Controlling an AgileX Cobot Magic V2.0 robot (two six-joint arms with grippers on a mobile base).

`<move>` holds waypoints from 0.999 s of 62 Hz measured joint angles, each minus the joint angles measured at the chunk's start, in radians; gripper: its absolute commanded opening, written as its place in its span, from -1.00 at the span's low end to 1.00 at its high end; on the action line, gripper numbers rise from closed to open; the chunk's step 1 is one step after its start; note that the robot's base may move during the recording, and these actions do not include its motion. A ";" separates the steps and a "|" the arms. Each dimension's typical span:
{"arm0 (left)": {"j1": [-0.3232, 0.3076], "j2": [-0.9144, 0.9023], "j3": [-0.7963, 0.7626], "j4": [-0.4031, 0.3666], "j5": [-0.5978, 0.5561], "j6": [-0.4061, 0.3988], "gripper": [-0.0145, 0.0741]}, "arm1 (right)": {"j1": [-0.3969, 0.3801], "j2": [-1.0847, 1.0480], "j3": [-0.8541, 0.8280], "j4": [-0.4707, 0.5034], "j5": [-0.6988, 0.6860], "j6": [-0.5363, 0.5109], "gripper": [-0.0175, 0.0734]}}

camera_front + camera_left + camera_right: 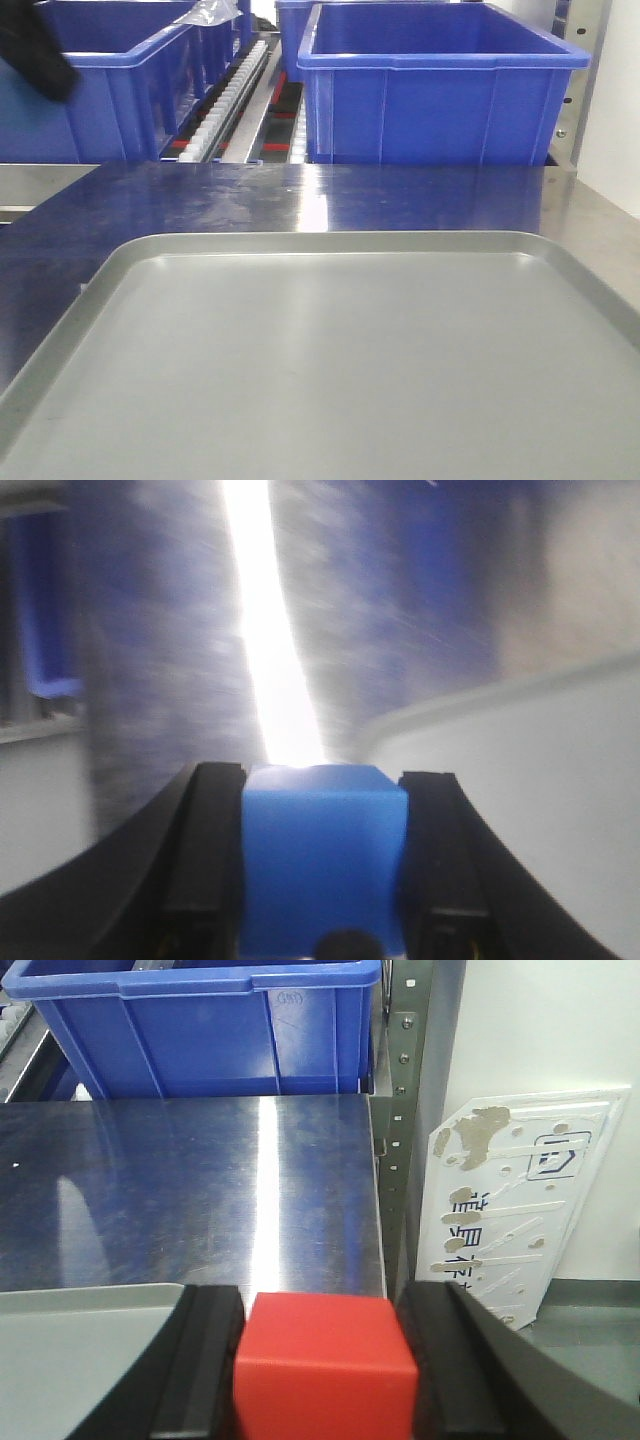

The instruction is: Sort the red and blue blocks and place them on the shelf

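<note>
Near the right edge of the table (200, 1180) the right pincer (320, 1305) squeezes the red block (322, 1365) by flat sides, the left pincer (325, 780) the blue block (325, 865); both seem light, stiff.

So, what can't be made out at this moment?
Left wrist view: everything behind the blue block is motion-blurred, with a glare streak; what lies below is unreadable.
Right wrist view: the red block runs off the bottom edge.
Front view: the red block doesn't show, the blue one only in part, blurred; the dark shape top left is cut off by the frame, unidentifiable.
</note>
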 measured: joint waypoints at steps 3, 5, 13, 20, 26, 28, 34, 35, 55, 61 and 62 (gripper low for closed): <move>0.036 -0.042 0.022 0.008 -0.008 0.000 -0.39 | 0.000 0.000 0.000 0.000 0.000 0.000 -0.50; 0.054 -0.063 0.036 0.013 -0.015 0.000 -0.39 | 0.000 0.000 0.000 0.000 0.000 0.000 -0.50; 0.132 -0.161 0.118 0.021 -0.047 0.000 -0.39 | 0.000 0.000 0.000 0.000 0.000 0.000 -0.50; 0.170 -0.233 0.208 0.020 -0.061 0.000 -0.39 | 0.000 0.000 0.000 0.000 0.000 0.000 -0.50; 0.181 -0.291 0.278 0.020 -0.073 0.000 -0.39 | 0.000 0.000 0.000 0.000 0.000 0.000 -0.50; 0.183 -0.310 0.302 0.020 -0.078 0.000 -0.39 | 0.000 0.000 0.000 0.000 0.000 0.000 -0.50; 0.183 -0.358 0.360 0.020 -0.102 0.000 -0.39 | 0.000 0.000 0.000 0.000 0.000 0.000 -0.50; 0.183 -0.365 0.372 0.020 -0.107 0.000 -0.39 | 0.000 0.000 0.000 0.000 0.000 0.000 -0.50; 0.191 -0.481 0.502 0.020 -0.169 0.000 -0.39 | 0.000 0.000 0.000 0.000 0.000 0.000 -0.50; 0.221 -0.503 0.527 0.020 -0.185 0.000 -0.39 | 0.000 0.000 0.000 0.000 0.000 0.000 -0.50; 0.227 -0.506 0.530 0.020 -0.187 0.000 -0.39 | 0.000 0.000 0.000 0.000 0.000 0.000 -0.50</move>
